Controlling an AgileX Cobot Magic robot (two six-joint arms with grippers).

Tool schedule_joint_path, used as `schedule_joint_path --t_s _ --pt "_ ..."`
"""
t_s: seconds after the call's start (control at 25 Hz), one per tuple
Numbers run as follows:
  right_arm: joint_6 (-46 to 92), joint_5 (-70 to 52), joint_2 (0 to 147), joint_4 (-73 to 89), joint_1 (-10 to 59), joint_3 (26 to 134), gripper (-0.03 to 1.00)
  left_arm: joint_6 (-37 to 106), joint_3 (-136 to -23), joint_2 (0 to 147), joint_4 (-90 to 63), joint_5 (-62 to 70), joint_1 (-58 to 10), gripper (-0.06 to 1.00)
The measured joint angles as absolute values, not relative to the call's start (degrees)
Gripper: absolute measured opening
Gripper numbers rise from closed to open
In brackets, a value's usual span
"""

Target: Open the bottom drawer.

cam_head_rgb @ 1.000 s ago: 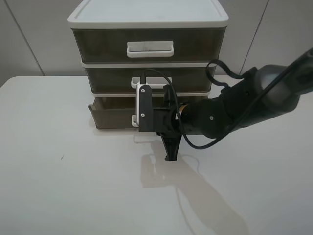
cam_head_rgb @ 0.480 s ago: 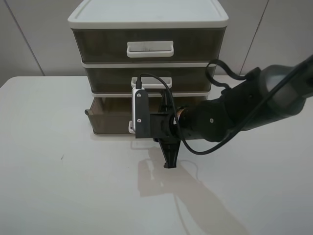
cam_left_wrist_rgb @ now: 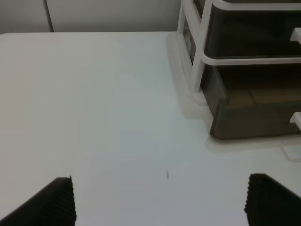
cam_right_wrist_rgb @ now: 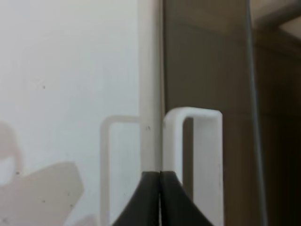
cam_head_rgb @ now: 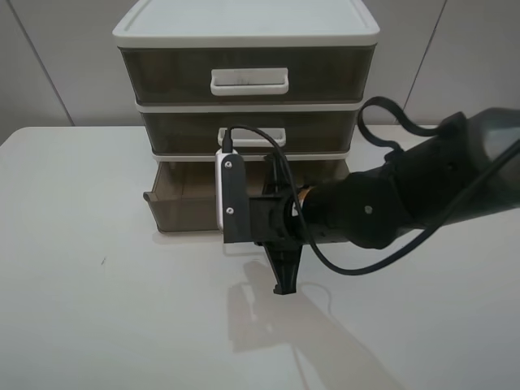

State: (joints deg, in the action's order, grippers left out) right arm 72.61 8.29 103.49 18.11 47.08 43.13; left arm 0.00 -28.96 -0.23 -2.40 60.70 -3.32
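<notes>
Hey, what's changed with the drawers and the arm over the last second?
The right gripper, shut beside the handle, drew back from the cabinet, pulling the bottom drawer further out. The top drawer and middle drawer stayed closed; the cabinet did not shift.

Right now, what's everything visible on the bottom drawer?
The bottom drawer is shallow, wide, smoky brown translucent plastic, partly slid out of the white-framed cabinet, level. Nothing shows inside the visible part. Its white loop handle sits beside the shut right gripper; contact is unclear.
</notes>
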Motion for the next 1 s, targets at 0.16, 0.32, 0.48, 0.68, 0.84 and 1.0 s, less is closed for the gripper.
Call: schedule_joint_path --t_s 0.16,0.32,0.48,0.68,0.84,1.0 --pt "72.6 8.0 103.5 18.5 47.2 43.1 -0.01 0.0 -29.0 -0.2 -2.4 60.7 -3.3 0.74" --pt "72.6 7.9 103.5 18.5 47.2 43.1 -0.01 0.0 -29.0 -0.2 -2.4 60.7 -3.3 0.74" --pt "72.6 5.3 102.4 18.7 47.2 43.1 0.00 0.0 -29.0 -0.2 -2.4 60.7 -3.3 0.74" --pt "67.4 0.0 97.1 18.8 47.2 43.1 0.18 0.0 -29.0 -0.2 -2.4 60.7 -3.3 0.74" --pt "56.8 -5.5 91.5 18.8 44.2 43.1 0.46 0.0 -29.0 -0.2 -2.4 60.7 -3.3 0.74" --pt "45.6 -12.9 85.2 15.8 37.7 43.1 0.59 0.0 -29.0 -0.2 -2.4 60.7 -3.3 0.74"
